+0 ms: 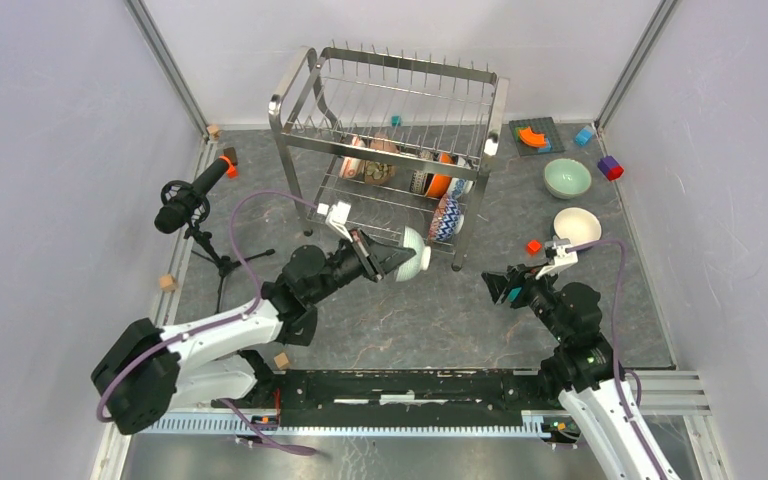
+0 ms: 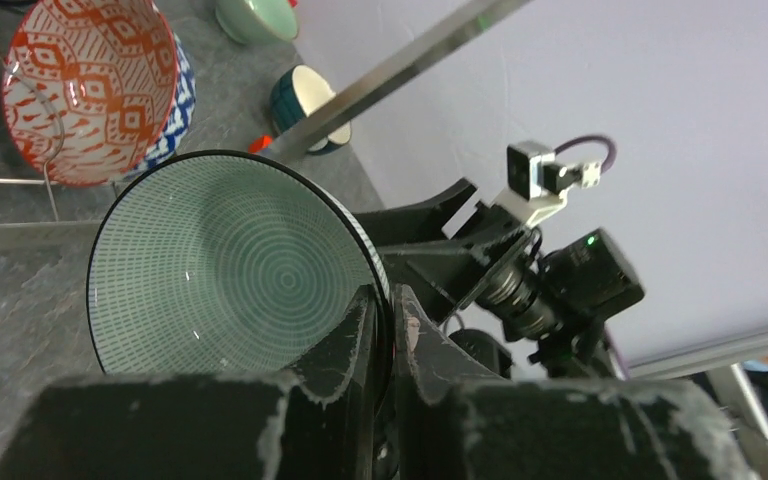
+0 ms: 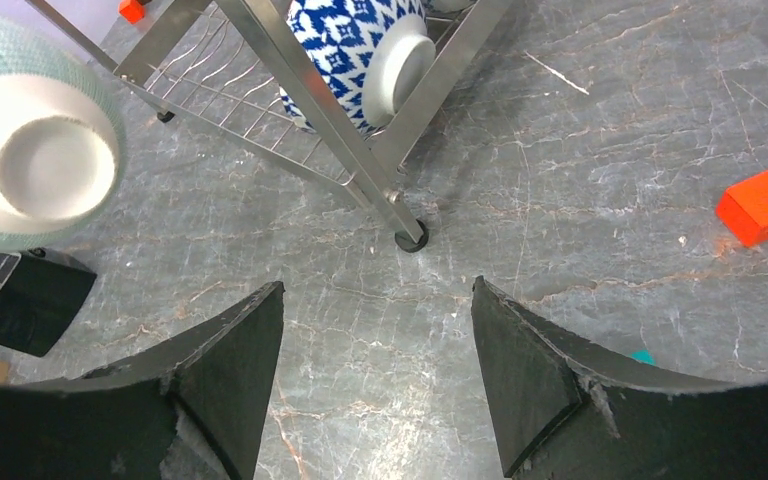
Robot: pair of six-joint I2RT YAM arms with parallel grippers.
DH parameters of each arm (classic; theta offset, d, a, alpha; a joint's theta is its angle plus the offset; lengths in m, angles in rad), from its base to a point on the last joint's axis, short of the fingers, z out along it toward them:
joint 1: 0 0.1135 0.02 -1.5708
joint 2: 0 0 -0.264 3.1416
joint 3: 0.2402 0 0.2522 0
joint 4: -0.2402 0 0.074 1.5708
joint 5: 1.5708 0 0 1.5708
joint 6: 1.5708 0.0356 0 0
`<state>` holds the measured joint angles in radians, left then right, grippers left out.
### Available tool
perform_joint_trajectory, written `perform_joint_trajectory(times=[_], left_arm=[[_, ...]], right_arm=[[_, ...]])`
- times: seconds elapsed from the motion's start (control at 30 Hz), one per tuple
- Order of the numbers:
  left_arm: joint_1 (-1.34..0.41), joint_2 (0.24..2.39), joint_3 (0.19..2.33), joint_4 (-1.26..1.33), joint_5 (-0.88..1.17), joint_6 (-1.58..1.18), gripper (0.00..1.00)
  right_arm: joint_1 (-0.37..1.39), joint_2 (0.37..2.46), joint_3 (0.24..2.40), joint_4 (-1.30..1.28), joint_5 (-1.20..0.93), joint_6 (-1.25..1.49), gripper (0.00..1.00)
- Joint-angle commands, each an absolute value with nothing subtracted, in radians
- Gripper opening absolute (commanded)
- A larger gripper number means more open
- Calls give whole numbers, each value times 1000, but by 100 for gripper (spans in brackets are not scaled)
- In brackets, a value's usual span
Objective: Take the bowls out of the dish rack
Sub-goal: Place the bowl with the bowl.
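Note:
The dish rack stands at the back middle, with several bowls propped in its lower tier. Among them are a red-patterned bowl and a blue-and-white bowl. My left gripper is shut on the rim of a pale green bowl with fine rings, held in the air just in front of the rack, right of its middle. My right gripper is open and holds nothing. It hovers over bare table near the rack's front right leg and faces the held bowl's white foot.
A pale green bowl and a cream white bowl sit on the table right of the rack. A microphone on a tripod stands at the left. Small blocks lie about, one of them orange-red, and a grey baseplate lies at the back right.

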<state>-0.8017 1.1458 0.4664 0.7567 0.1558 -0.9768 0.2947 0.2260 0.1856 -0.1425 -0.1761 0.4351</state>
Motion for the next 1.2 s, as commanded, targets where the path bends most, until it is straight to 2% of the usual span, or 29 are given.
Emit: perform_joint_trajectory(times=[0.0,0.37,0.5,0.67,0.97,1.17], left_arm=[[-896,1027,514,565,21,-759,2],[-1140,895,599,150,-215,-537,2],[-1278,913,688,10,-341,-414,2],[-1444,979,762,-134,-516,-269,2],[-1674,1165,781,-166,-740,12,2],[-1706,1252,742,-80,-680,179,2]], right_arm=[[302,218,251,-192,-179,420,74],[302,229,275,-245,-247,463,72],[301,327,325,-303,-340,424,71],[302,386,373,-400,-342,339,72],[310,374,387,-466,-385,332,72],[346,406,420,-493,-460,308,73]])
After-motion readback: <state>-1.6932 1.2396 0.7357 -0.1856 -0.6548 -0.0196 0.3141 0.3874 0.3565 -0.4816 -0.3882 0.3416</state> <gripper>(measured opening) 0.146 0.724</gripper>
